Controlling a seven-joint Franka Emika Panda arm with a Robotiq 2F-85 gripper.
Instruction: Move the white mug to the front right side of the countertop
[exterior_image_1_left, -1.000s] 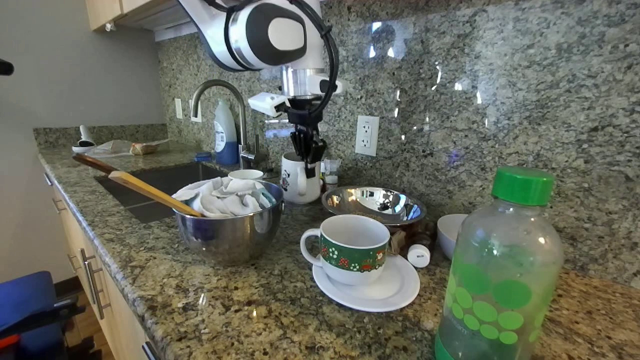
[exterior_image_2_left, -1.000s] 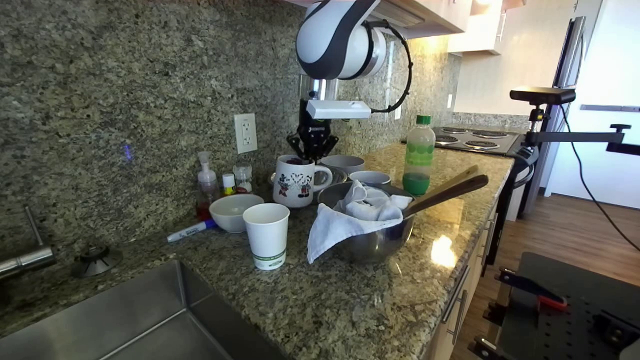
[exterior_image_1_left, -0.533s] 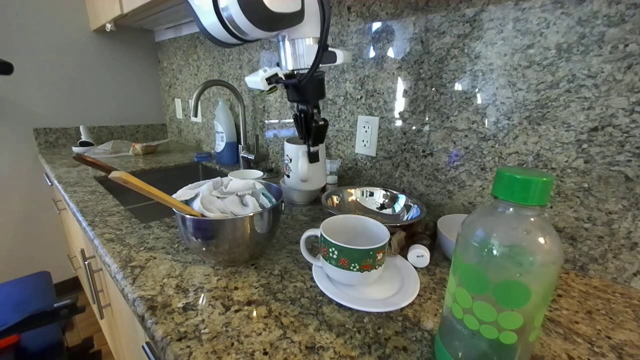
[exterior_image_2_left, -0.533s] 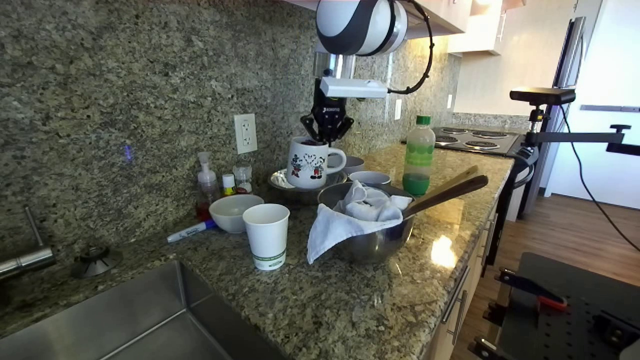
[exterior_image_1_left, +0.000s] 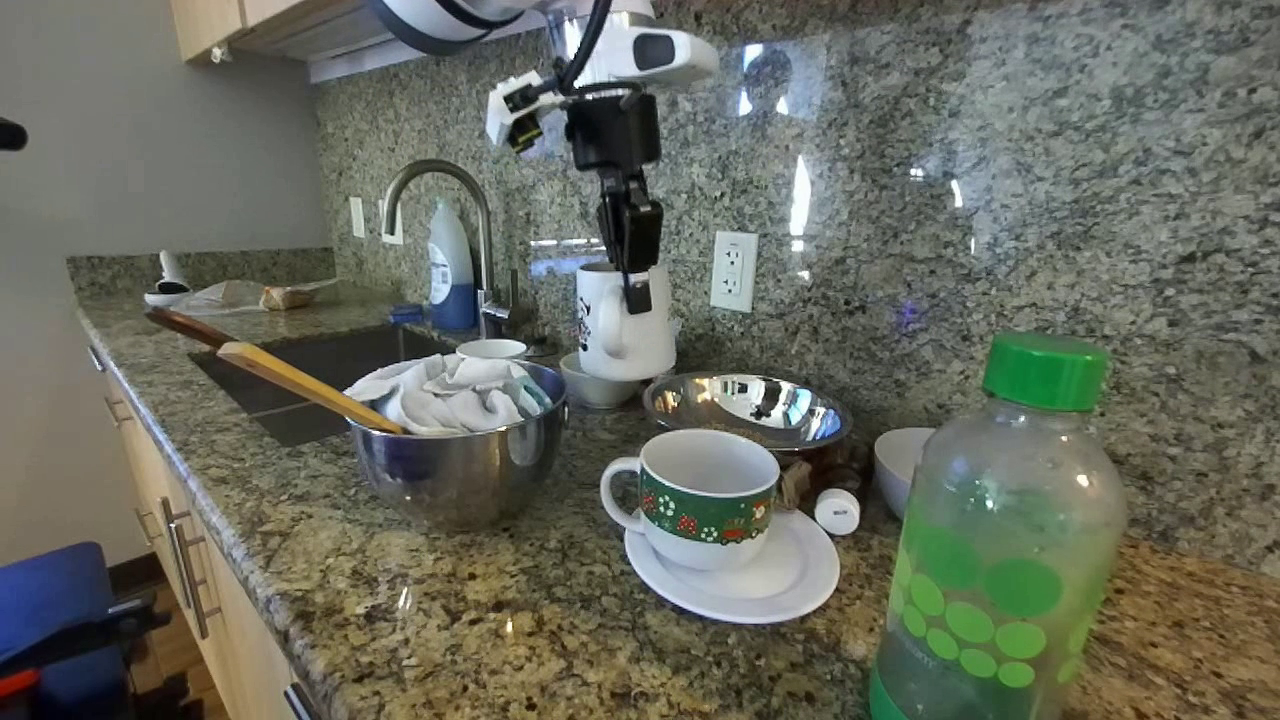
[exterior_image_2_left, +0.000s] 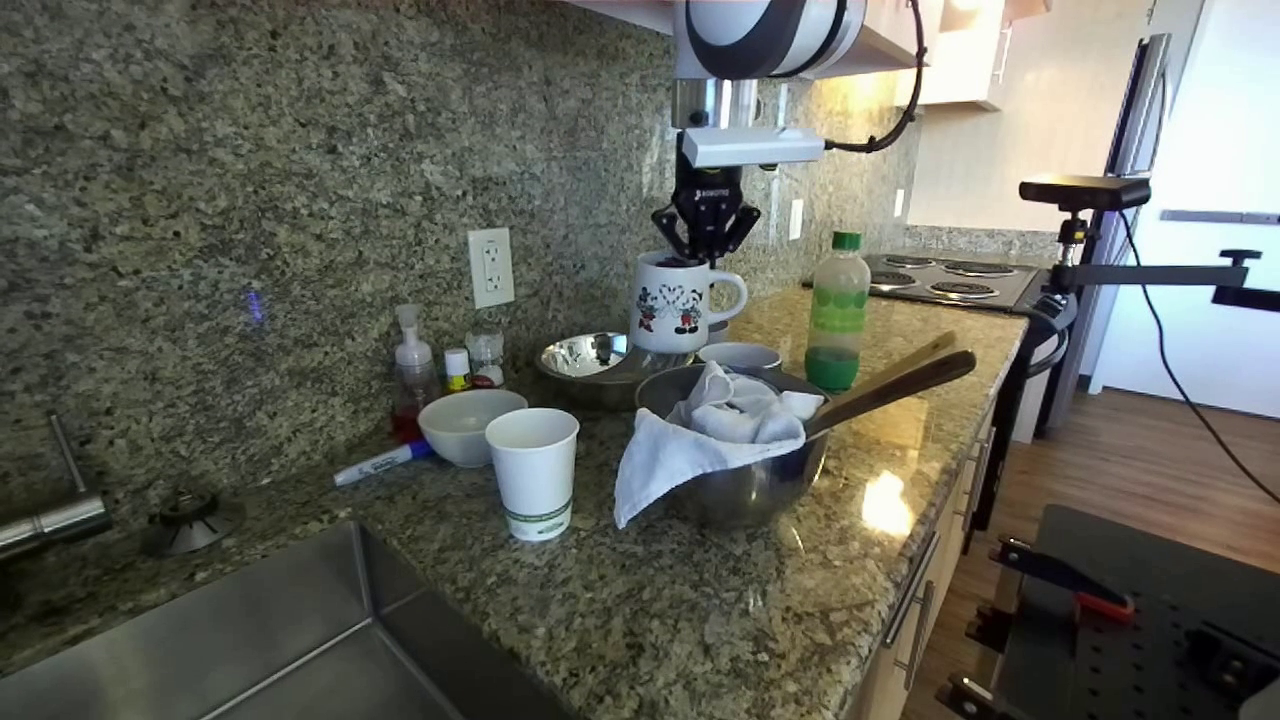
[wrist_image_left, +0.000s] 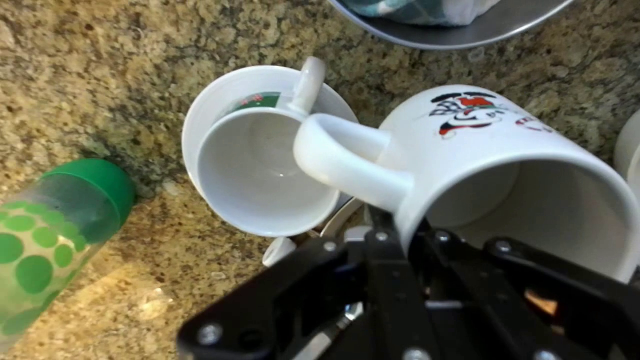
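The white mug, printed with cartoon figures, shows in both exterior views (exterior_image_1_left: 652, 345) (exterior_image_2_left: 668, 335) and fills the right of the wrist view (wrist_image_left: 450, 145). My gripper (exterior_image_1_left: 638, 294) is shut on its rim wall beside the handle, one finger inside and one outside. The gripper also shows in an exterior view (exterior_image_2_left: 695, 258) and in the wrist view (wrist_image_left: 402, 222). The mug hangs roughly upright, raised above the granite countertop (exterior_image_1_left: 450, 620), near the shallow metal bowl (exterior_image_2_left: 590, 365). The inner fingertip is partly hidden by the mug.
A green-banded cup (exterior_image_1_left: 708, 500) stands on a saucer (exterior_image_1_left: 740, 600). A steel bowl (exterior_image_1_left: 470, 475) holds a cloth and wooden utensils sticking out. A green-capped bottle (exterior_image_1_left: 1000, 560) stands at the counter's near end. A paper cup (exterior_image_2_left: 535, 470) and small bowl (exterior_image_2_left: 470, 425) stand by the sink (exterior_image_2_left: 230, 640).
The gripper has lifted the mug from the counter by the backsplash and carried it up and away from the sink, past the small white bowl. Other objects have not moved.
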